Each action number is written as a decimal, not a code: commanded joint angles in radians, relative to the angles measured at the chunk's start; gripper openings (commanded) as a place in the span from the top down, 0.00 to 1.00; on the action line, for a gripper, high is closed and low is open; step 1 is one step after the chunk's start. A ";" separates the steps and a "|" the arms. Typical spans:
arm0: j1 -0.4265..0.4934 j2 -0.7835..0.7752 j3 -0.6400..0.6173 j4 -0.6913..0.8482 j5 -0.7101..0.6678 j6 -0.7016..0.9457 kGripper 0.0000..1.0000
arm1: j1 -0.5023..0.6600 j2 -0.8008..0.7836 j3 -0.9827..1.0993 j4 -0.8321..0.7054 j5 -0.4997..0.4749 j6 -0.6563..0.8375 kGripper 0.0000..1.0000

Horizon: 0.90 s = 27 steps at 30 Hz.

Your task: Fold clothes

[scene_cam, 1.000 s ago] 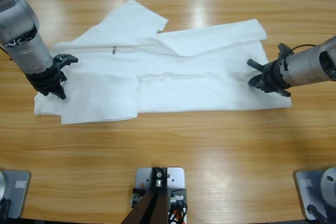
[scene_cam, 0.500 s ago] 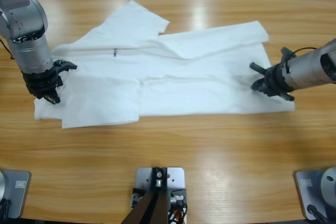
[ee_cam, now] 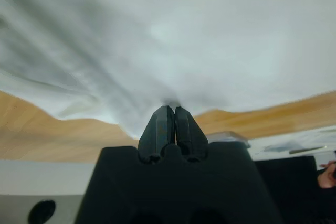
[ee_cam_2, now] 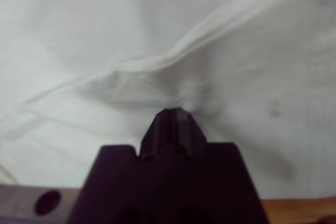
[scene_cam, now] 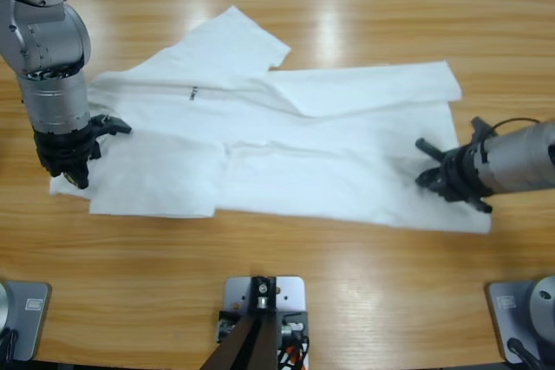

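From the high view, one white T-shirt (scene_cam: 286,149) lies spread across the middle of the long wooden surface (scene_cam: 286,283), part-folded: a panel along its far edge is turned over onto the body, and a sleeve sticks out from the far edge, left of the middle; the near edge is still uneven and slanted, so I judge the folding to be at an early stage, with most of the folds left to make; two arms work it, one at each end; the left pincer (scene_cam: 76,160) sits at the shirt's left end, over its near corner; the right pincer (scene_cam: 434,175) sits on the cloth near its right end, just inside the near corner.

In the left wrist view, the left pincer (ee_cam: 170,116) has its jaws pressed together with a gather of white cloth puckering at their tips, so it looks to be pinching the T-shirt (ee_cam: 210,35); wood shows beneath the raised cloth.

In the right wrist view, the right pincer (ee_cam_2: 173,119) is likewise pressed together, cloth creasing toward its tip, pinching the T-shirt (ee_cam_2: 105,30).

Count: one shirt, two arms, two pincers, one surface.
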 commanded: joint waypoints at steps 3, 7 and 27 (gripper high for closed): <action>-0.013 -0.121 0.093 -0.005 -0.011 -0.001 1.00 | 0.131 -0.042 0.094 0.107 0.024 0.110 1.00; 0.020 -0.320 0.084 -0.092 -0.017 -0.031 1.00 | 0.131 -0.048 0.092 0.109 0.008 0.110 1.00; 0.056 -0.362 0.530 -0.794 -0.165 -0.424 1.00 | 0.131 -0.060 0.090 0.106 0.007 0.095 1.00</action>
